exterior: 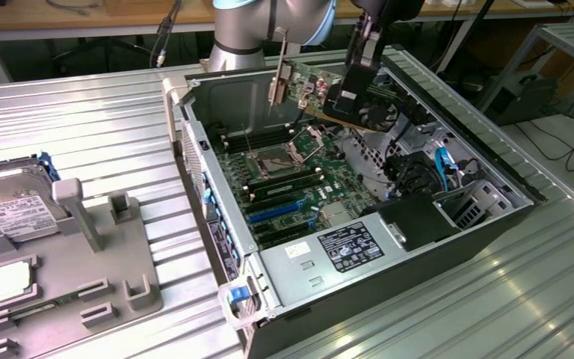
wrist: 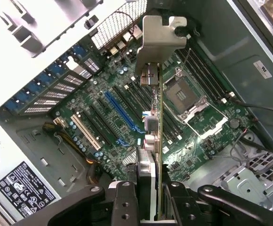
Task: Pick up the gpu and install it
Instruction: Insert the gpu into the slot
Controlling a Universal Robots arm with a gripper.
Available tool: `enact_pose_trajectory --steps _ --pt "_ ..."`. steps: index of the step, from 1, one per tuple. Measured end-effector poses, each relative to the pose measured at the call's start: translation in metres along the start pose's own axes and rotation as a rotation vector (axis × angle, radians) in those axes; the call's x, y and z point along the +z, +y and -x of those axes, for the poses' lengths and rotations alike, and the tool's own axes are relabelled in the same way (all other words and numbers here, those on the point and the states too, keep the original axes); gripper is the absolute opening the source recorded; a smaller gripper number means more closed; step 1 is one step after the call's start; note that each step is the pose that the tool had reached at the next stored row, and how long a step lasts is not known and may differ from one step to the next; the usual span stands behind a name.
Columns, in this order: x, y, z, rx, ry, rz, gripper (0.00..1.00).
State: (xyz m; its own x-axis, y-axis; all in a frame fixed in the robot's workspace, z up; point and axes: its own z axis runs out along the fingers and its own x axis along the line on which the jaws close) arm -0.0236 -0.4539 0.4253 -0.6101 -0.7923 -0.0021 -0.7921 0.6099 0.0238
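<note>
The gpu (exterior: 339,96) hangs in the air over the back of the open computer case (exterior: 486,161), its green board on edge and its black fan face turned toward the exterior camera. Its silver bracket (exterior: 279,75) points down at the end toward the exterior view's left. My gripper (exterior: 355,78) comes in from above and is shut on the card. In the wrist view the gpu (wrist: 158,141) appears edge-on between my black fingers (wrist: 123,203), bracket (wrist: 162,33) at the far end. Below it lies the motherboard (wrist: 197,141) with its long blue slot (wrist: 122,113).
Case walls surround the motherboard (exterior: 287,187); cables (exterior: 445,168) and a drive cage sit at the exterior view's right, a labelled power supply (exterior: 352,247) near the front. On the grey fixture (exterior: 117,284) outside the case lie a hard drive (exterior: 13,209) and a CPU chip (exterior: 10,280).
</note>
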Motion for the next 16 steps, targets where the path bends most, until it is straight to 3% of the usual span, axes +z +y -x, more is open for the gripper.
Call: enact_pose_trajectory --steps 10,13,16 --pt "0.0002 -0.0002 -0.0001 -0.152 0.0010 -0.0016 0.28" --pt "0.0004 -0.0002 -0.0002 -0.174 -0.0026 -0.0003 0.28" --pt "0.0007 -0.0002 -0.0001 -0.192 -0.0106 0.0047 0.28"
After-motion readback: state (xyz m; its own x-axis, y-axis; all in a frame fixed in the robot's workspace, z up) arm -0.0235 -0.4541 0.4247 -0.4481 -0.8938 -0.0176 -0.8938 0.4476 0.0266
